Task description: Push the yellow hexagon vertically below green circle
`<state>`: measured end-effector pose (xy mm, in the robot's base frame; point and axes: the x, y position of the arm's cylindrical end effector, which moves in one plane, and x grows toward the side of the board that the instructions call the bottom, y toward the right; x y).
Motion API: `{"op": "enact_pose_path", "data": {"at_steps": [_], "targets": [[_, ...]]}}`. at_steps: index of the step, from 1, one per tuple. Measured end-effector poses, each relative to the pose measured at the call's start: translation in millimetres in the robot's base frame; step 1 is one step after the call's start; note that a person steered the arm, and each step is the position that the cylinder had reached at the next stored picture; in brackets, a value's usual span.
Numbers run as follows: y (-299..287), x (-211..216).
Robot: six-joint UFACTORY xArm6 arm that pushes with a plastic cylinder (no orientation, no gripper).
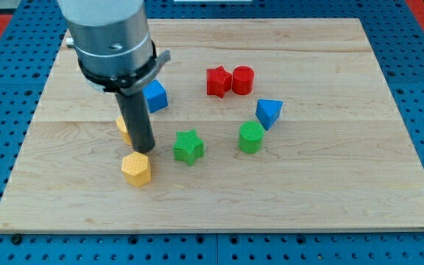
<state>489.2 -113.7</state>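
Note:
The yellow hexagon [136, 169] lies on the wooden board at the view's lower left. The green circle [251, 137] stands to its right and a little higher, right of the green star [188, 146]. My tip [142, 151] is just above the yellow hexagon's top edge, close to or touching it. A second yellow block [124, 126] is mostly hidden behind the rod, so its shape cannot be made out.
A blue cube [155, 96] sits right of the rod. A red star [217, 81] and a red cylinder [242, 79] touch each other at the top middle. A blue triangular block [269, 112] sits above right of the green circle. The board's bottom edge [219, 224] is near.

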Motion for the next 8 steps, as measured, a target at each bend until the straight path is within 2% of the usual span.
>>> {"op": "enact_pose_path", "data": {"at_steps": [1, 2, 3, 4, 5, 6, 7, 8], "targets": [[-13, 39], [-51, 24], [-60, 53], [-32, 70], [51, 70], [100, 80], [125, 87], [115, 83]]}}
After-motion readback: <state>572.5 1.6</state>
